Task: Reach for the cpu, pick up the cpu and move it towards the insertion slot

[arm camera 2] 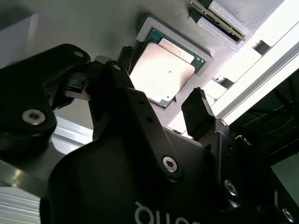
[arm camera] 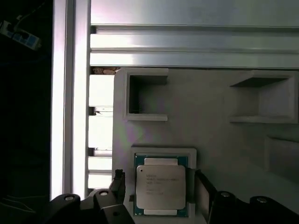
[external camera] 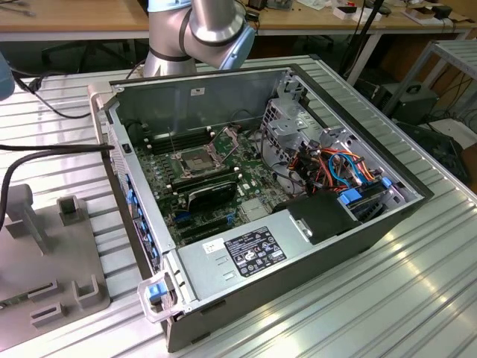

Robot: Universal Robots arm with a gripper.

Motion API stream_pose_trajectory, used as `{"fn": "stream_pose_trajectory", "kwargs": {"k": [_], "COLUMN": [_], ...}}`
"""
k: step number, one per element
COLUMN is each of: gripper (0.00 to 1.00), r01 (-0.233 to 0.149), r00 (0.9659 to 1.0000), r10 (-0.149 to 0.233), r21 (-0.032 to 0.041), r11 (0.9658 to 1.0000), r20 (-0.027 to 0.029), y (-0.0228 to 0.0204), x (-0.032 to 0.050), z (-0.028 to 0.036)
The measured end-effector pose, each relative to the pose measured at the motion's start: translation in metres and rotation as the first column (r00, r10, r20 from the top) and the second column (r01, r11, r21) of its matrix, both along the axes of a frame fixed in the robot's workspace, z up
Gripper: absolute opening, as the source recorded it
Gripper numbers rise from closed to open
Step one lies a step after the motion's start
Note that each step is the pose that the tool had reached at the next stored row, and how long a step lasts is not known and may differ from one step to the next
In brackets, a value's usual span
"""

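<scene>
**Fingers Spread Over the Chip, Socket Lying Open in the Case**

I am hovering my gripper point(arm camera 2: 161, 74) right over the cpu point(arm camera: 161, 189). My two black fingers point(arm camera 2: 198, 112) are spread apart, one on each side of the chip, and are pinching nothing. In both wrist views a gap is showing between each pad and the chip's edges. I am straddling it this way, I judge, so that the pads line up with two opposite sides of the thin square rather than with its flat metal face.

The cpu is lying face up in a shallow square nest point(arm camera: 163, 151) of the grey holder plate point(arm camera: 210, 135). The nest is sitting close to the plate's edge that runs along the ribbed aluminium table point(arm camera: 187, 46). Its raised rim is keeping the chip square and in a known spot, which is likely why the chip is parked there. Other pockets in the plate are standing further in from that edge.

Further off, in the exterior view, the arm point(external camera: 201, 22) is rising behind the open computer case point(external camera: 186, 93). The insertion slot point(external camera: 195, 162) is resting on the motherboard point(external camera: 160, 190) near the case's back wall, its silver frame facing upward. The pick is not yet made.
</scene>
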State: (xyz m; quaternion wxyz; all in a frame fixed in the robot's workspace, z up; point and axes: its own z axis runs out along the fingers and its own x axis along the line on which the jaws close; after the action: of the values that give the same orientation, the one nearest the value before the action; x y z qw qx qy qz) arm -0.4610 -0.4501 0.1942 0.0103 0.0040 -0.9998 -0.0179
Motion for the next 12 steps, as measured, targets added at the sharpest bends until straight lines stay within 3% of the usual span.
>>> {"fn": "stream_pose_trajectory", "kwargs": {"k": [4,9,12], "gripper": [0.70,0.70,0.61], "r01": [0.008,0.008,0.008], "r00": [1.0000,1.0000,1.0000], "r10": [-0.008,-0.008,-0.008], "r21": [-0.0003,-0.0008,-0.0012], "r11": [1.0000,1.0000,1.0000], "r20": [0.0000,0.0000,0.0000], "y": [0.0000,0.0000,0.0000], "x": [0.0003,0.0005,0.0005], "z": [-0.0063,-0.0071,-0.0071]}}
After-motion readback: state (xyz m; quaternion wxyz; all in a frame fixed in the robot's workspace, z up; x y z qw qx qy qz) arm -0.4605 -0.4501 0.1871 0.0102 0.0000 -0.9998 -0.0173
